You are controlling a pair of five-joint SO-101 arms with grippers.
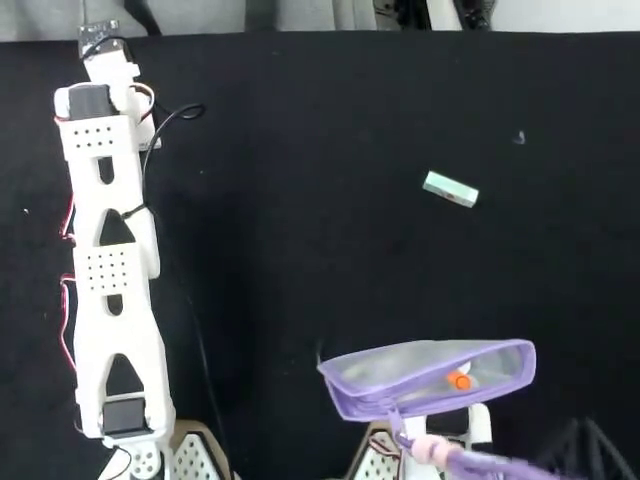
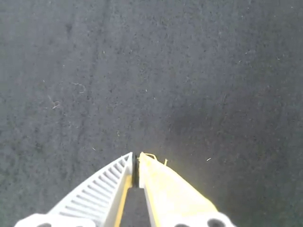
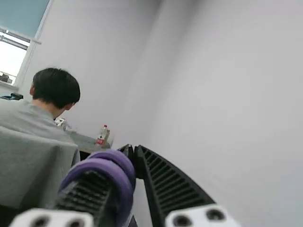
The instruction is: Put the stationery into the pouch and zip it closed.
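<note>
**Pouch strap around a finger, green block out on the cloth**

High view: a translucent purple pouch (image 1: 430, 378) is at the table's near edge with a small orange item (image 1: 459, 381) inside. A pale green rectangular block (image 1: 450, 189) lies well apart on the black cloth table (image 1: 300, 150).

Left wrist view: the left gripper (image 2: 136, 158) is closed and empty above the cloth.

Right wrist view: the right gripper (image 3: 134, 152) is clamped together, with the pouch's purple strap wrapped over 1 finger.

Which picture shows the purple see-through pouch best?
The high view: the purple see-through zip pouch shows whole there, with something orange inside. The right wrist view gives a purple strap looped around one finger of the right gripper. The left wrist view looks at black tablecloth.
</note>
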